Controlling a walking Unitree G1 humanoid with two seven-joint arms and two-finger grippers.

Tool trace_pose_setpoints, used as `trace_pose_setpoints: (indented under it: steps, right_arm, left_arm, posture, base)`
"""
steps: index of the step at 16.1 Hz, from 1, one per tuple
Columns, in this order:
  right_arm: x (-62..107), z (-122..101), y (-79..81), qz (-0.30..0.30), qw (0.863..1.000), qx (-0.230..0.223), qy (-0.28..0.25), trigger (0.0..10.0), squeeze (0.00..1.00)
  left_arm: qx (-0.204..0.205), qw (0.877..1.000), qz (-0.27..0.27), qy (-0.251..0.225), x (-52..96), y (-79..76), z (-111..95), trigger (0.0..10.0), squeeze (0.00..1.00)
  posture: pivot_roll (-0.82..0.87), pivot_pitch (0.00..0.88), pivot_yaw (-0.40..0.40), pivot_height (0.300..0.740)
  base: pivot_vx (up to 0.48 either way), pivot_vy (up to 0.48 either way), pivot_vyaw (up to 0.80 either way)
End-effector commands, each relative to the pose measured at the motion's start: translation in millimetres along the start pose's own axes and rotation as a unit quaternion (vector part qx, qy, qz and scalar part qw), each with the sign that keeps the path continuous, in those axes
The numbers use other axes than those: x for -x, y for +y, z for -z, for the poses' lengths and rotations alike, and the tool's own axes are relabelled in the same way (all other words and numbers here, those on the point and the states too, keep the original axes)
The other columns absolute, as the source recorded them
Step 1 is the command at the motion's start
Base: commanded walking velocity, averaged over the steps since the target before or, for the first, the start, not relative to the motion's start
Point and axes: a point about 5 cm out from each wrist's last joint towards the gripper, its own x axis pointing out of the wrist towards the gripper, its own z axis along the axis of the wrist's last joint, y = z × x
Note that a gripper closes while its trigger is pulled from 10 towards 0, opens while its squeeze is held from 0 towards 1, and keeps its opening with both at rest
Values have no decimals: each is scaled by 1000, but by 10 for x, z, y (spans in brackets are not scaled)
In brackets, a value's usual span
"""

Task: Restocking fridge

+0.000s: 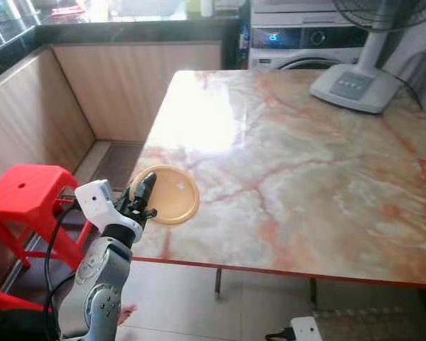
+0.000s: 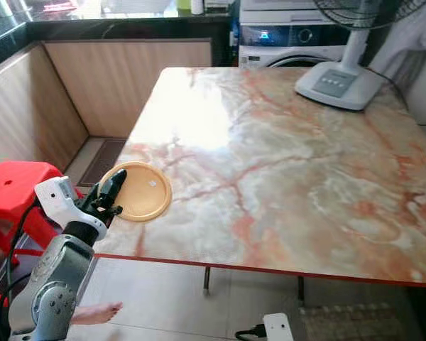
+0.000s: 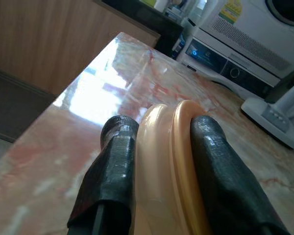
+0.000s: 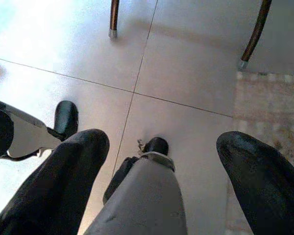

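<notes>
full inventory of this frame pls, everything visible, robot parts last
plate: 1, tan-orange, near-left corner of table, rim pinched by left gripper
table: 1, cream and pink marble top, red edge, centre
fan: 1, white-grey base, far right of table
washing machine: 1, white, behind table
stool: 1, red, left of table
counter: 1, black top, wood front, far left
left gripper: 1, black fingers, closed on plate rim
right gripper: 1, black fingers apart, hanging above the floor tiles

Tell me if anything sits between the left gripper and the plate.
Nothing does. The left gripper is shut on the near-left rim of the orange plate, one finger on each side, at the corner of the marble table.
</notes>
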Motion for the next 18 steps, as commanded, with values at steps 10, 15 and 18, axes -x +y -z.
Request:
trace_pose_setpoints:
  steps: [10,15,18]
  right_arm:
    - [2,26,24,-4,1000,5,5,10000,0]
    - [2,27,26,-5,1000,5,5,10000,0]
    - [2,30,27,-5,1000,4,6,10000,0]
  left_arm:
    - [1,1000,2,-5,-4,-7,-37,10000,0]
    - [1,1000,1,-6,-5,-5,-38,10000,0]
    - [2,1000,1,-5,-4,-4,-37,10000,0]
  posture:
    - [80,26,55,740]
    - [79,26,55,740]
    - [79,27,56,740]
  base:
    - [0,177,0]
    - [0,201,0]
    - [0,430,0]
